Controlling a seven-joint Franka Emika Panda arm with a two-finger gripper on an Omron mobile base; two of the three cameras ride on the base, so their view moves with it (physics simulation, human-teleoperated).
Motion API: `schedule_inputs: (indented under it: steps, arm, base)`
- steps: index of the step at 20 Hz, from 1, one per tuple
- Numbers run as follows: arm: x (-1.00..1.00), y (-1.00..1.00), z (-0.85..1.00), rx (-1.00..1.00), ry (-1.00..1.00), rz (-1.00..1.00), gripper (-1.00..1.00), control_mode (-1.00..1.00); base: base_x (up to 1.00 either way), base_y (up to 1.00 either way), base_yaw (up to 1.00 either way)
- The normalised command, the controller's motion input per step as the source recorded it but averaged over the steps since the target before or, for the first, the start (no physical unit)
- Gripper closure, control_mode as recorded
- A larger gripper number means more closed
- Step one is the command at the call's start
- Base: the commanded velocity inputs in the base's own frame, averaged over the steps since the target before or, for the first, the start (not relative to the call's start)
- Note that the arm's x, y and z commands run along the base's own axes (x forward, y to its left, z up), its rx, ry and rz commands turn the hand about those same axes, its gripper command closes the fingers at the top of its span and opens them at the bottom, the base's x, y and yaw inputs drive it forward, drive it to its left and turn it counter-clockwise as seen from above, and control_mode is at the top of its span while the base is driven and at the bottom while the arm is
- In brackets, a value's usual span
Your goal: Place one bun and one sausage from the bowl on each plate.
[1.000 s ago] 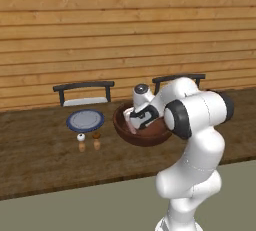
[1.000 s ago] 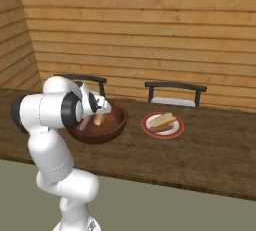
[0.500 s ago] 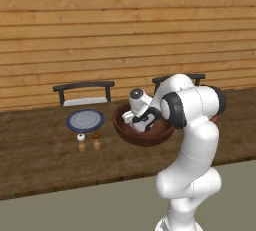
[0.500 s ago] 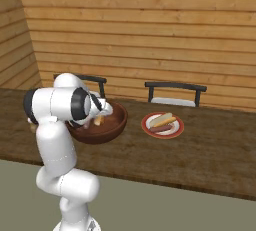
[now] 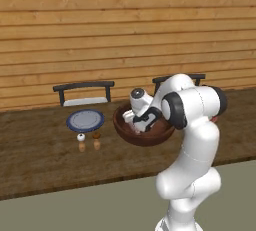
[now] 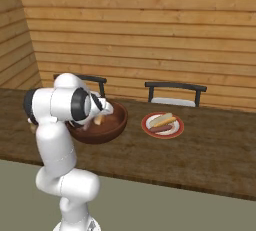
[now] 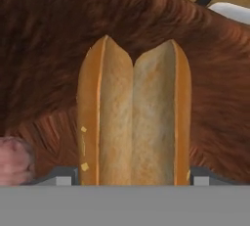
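Observation:
The dark reddish-brown bowl stands mid-counter, and my hand reaches down into it. In the hand view a split tan bun lies on the bowl's inner wall, directly between my fingertips. The gripper is open, one finger on each side of the bun, close to its crust. A pinkish sausage end shows at the lower left. The grey plate with the blue rim is bare, left of the bowl. The white plate with the red rim holds a bun and a sausage.
Two tiny shakers stand in front of the grey plate. Dark chairs sit behind the counter against the wooden wall. The counter's front edge runs just before my base.
My hand has sunk deeper into the bowl, and the elbow has swung out over the counter. Plates and shakers have not moved.

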Motion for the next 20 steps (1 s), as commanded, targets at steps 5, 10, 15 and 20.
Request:
schedule_inputs:
  steps: [5,10,15,20]
  arm:
    - [-0.51,0.10,0.96,0.11,-0.03,0.00,1.00,-1.00]
    - [-0.48,0.65,1.00,0.06,-0.01,0.08,1.00,-1.00]
    - [-0.02,0.96,1.00,0.00,0.00,0.10,1.00,-1.00]
    - [0.20,1.00,0.35,-0.02,0.28,0.06,1.00,-1.00]
  base:
    - [0.00,0.00,0.00]
    - [0.00,0.00,0.00]
    - [0.00,0.00,0.00]
    - [0.00,0.00,0.00]
